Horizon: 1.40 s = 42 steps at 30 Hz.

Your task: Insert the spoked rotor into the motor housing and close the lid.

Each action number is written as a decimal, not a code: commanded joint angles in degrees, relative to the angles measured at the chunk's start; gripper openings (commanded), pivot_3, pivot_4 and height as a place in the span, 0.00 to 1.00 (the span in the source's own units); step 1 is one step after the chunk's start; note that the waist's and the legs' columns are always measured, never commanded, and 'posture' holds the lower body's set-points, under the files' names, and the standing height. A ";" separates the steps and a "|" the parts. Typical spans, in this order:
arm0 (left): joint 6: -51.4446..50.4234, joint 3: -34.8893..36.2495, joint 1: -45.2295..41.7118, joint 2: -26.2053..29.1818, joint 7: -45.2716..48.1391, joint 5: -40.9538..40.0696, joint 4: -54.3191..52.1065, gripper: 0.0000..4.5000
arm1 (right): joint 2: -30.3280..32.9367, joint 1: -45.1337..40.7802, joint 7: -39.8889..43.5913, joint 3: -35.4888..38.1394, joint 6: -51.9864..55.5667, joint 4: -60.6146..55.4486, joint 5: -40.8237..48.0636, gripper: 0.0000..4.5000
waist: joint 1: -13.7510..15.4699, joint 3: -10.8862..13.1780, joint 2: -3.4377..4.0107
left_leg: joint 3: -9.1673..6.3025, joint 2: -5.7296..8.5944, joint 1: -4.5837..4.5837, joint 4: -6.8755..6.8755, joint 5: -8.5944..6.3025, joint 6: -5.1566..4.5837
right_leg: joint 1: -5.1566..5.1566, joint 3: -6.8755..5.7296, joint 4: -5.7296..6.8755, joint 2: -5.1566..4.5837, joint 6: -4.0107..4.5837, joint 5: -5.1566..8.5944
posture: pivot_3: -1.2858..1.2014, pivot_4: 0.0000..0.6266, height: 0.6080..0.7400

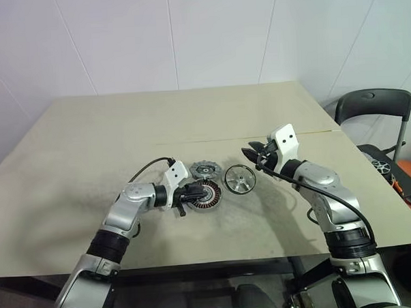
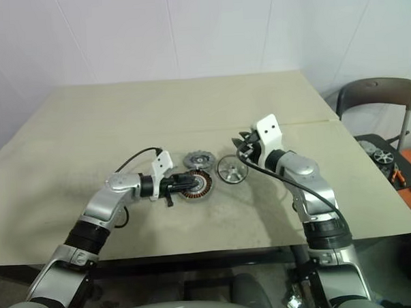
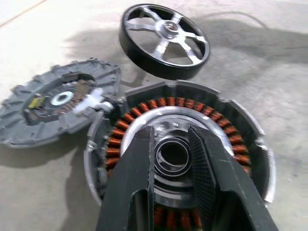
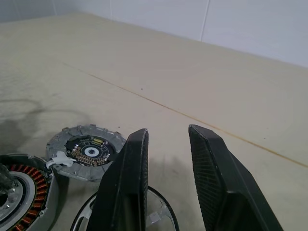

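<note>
The motor housing (image 1: pixel 211 194), a round disc with copper windings, lies on the table (image 1: pixel 156 122). My left gripper (image 1: pixel 199 192) reaches over it from the left, its fingers (image 3: pixel 137 173) at the silver centre ring (image 3: pixel 173 156); whether they touch it I cannot tell. The spoked rotor (image 1: pixel 239 178), silver spokes in a dark rim, lies just right of the housing. Behind the housing rests the lid (image 1: pixel 203 170), a grey notched disc showing a small circuit board. My right gripper (image 1: pixel 248 152) hovers open and empty above the rotor's far side (image 4: pixel 159 216).
The three parts cluster at the table's centre front. A seam runs across the tabletop (image 4: pixel 192 115) behind them. A dark chair (image 1: pixel 374 106) stands off the right edge, with clutter (image 1: pixel 387 166) on its seat.
</note>
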State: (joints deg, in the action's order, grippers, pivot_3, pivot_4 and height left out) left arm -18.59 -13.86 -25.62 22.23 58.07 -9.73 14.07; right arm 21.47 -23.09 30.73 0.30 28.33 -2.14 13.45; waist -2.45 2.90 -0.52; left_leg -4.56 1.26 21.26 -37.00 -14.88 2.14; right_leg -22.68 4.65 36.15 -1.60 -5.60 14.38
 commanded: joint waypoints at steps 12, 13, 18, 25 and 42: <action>1.33 0.56 -0.14 -0.05 -2.88 1.41 1.58 0.16 | 0.68 -1.57 0.52 -0.79 -1.43 -1.42 -1.19 0.31 | 0.04 0.00 0.00 | -0.01 0.00 -0.02 -0.03 0.00 0.00 | 0.02 0.00 0.00 0.00 0.01 0.00 | 0.52 0.00 1.00; 1.67 0.56 -0.23 -0.08 -3.06 1.43 1.83 0.16 | 0.76 -1.57 0.59 -0.79 -1.46 -1.44 -1.26 0.31 | 0.02 0.00 0.00 | -0.01 0.00 -0.03 -0.03 0.00 0.00 | 0.03 0.00 0.01 0.00 0.01 0.00 | 0.52 0.00 1.00; 2.46 0.22 -0.18 -0.45 -3.31 1.18 2.14 0.16 | 0.99 -1.36 0.92 -1.01 -1.38 -1.88 -1.45 0.31 | -0.04 0.00 0.00 | -0.01 0.00 -0.06 -0.02 0.00 0.00 | 0.05 0.00 0.01 0.01 0.01 0.00 | 0.52 0.00 1.00; 1.07 -0.48 0.78 -0.64 -2.16 0.34 0.67 0.16 | 1.18 -0.97 1.06 -1.02 -1.22 -2.41 -1.37 0.31 | 0.03 0.00 0.00 | -0.01 0.00 -0.06 -0.02 0.00 0.00 | 0.06 0.00 0.00 0.01 0.01 0.00 | 0.52 0.00 1.00; 0.06 2.65 1.32 1.39 -3.79 -0.72 -0.44 0.60 | 0.17 -1.13 0.88 -1.79 -1.64 -1.79 -1.38 0.31 | -0.08 0.00 0.00 | 0.00 -0.01 -0.40 -0.02 0.00 0.00 | 0.36 0.00 0.00 0.01 0.01 0.19 | 0.52 0.00 1.00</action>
State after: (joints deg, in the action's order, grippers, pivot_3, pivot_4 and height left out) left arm -17.38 -13.52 -24.43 22.46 55.04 -10.28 14.33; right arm 21.67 -23.10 31.72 -1.81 27.96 -2.12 11.95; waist -2.54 2.89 -0.52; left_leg -4.55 1.24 20.85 -37.01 -14.89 2.14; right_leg -22.32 4.66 36.15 -1.59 -5.59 14.57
